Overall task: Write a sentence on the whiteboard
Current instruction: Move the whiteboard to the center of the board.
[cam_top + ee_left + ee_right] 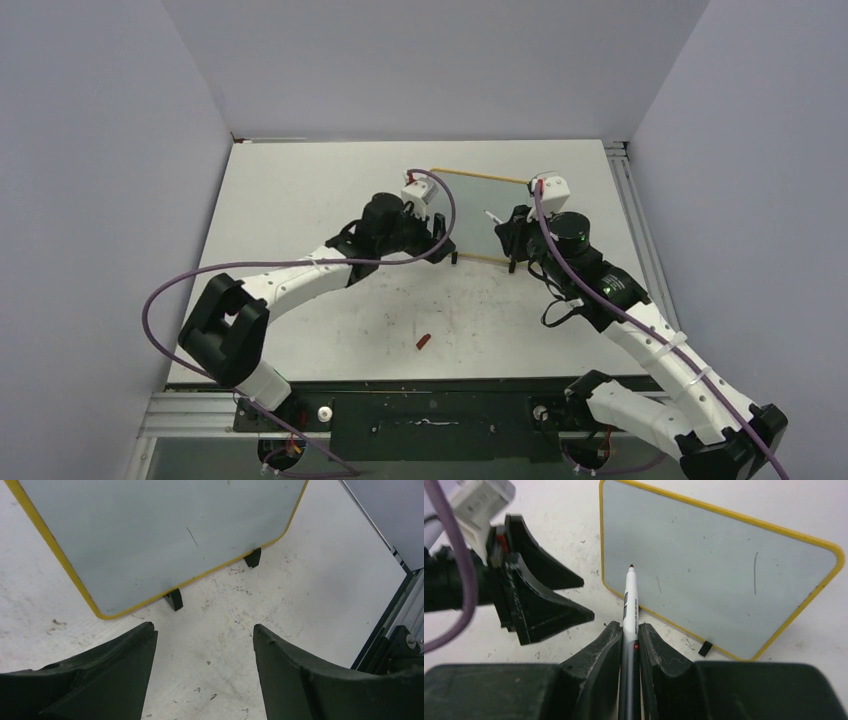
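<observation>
Cannot see the far part of the pale, yellow-framed rectangular whiteboard (150,540) in the left wrist view: cropped by the top edge. Cannot read the thin dark strokes (755,573) on its face as letters. Cannot follow the white-barrelled marker pen (629,600) past the right gripper (629,627) clamped on it. Cannot identify the small red object (423,341) on the near part of the white table (300,200): too small from above.

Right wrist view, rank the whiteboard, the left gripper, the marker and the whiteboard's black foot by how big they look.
1. whiteboard, largest by far.
2. left gripper, broad black fingers.
3. marker, long but thin; nearness to the camera inflates it.
4. black foot, smallest.
</observation>
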{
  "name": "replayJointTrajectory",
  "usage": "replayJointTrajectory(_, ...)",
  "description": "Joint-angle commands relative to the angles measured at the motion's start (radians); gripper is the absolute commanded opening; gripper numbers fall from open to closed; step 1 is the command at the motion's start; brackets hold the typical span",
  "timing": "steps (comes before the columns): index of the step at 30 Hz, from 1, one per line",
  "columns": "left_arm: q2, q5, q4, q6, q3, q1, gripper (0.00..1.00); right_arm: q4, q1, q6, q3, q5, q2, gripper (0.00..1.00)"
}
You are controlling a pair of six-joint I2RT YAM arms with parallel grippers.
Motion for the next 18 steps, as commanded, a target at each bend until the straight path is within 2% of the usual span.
replayJointTrajectory(1, -0.007, -0.283, 0.201, -0.178, -0.1, -0.077, 0.68, 0.025, -0.019, -0.025, 0.004, 0.047, -0.077, 0.05)
replayJointTrajectory(7, 0.115, -0.429, 0.26, -0.289, -0.083, -0.199, 0.67, 0.018, -0.02, -0.025, -0.004, 0.096, -0.149, 0.05)
replayJointTrajectory(15, 0.258, -0.545, 0.243, -0.33, 0.008, -0.248, 0.6, -0.014, -0.02, -0.018, -0.006, 0.131, -0.223, 0.05)
replayJointTrajectory(18, 0.313, -0.572, 0.227, -0.335, 0.045, -0.251, 0.53, -0.02, -0.021, -0.018, -0.007, 0.135, -0.237, 0.05)
